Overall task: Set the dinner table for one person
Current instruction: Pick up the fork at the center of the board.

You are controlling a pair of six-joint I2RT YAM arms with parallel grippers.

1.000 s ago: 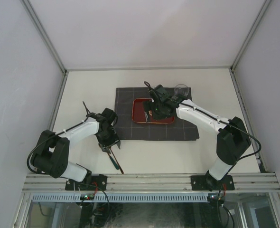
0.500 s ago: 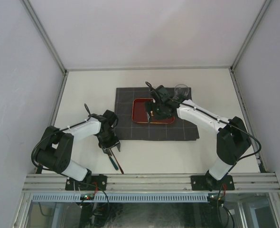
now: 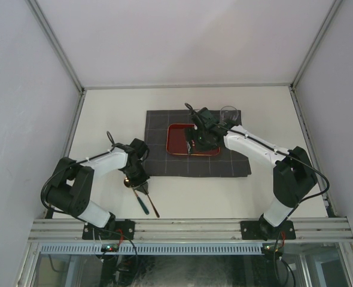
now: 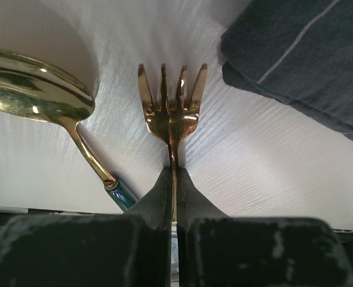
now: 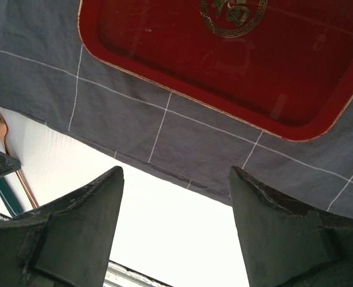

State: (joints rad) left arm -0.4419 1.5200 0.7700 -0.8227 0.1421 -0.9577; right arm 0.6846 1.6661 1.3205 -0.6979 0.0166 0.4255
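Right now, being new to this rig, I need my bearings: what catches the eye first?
The red tray on the grey cloth, with the open right end effector over it. Nearer, the left end effector is shut on a gold fork, beside a gold spoon lying on the table.

Fork (image 4: 172, 101) boxed in: spoon (image 4: 39, 89) close one side, checked cloth (image 4: 308, 60) edge close other side. Bare dinner table (image 4: 236, 155) strip ahead of tines. Right gripper (image 5: 175, 173) fingers spread, nothing between; red tray (image 5: 224, 78) beyond.
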